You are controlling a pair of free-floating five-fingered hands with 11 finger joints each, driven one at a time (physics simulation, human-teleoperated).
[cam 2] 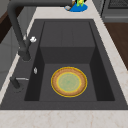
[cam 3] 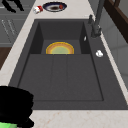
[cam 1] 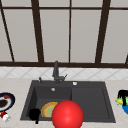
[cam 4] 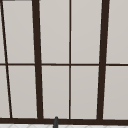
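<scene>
Left hand (cam 1: 34, 114) floats near the front of the sink (cam 2: 62, 106), fingers straight, holding nothing. Right hand (cam 1: 123, 95) sits on a green and yellow thing (cam 1: 119, 101) in a blue bowl (cam 1: 125, 109) on the desk (cam 1: 117, 83), far right. I cannot tell if it grips. That thing looks small and light, best pinched by its sides. Farther back, a yellow plate (cam 2: 69, 81) lies in the sink.

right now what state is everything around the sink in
faucet: no water showing
yellow plate: flat in the basin, empty
dark plate: on the counter, something dark on it
red ball: whole, low before the sink's front edge
left robot hand: by the sink's left front corner
right robot hand: over a green and blue thing
</scene>
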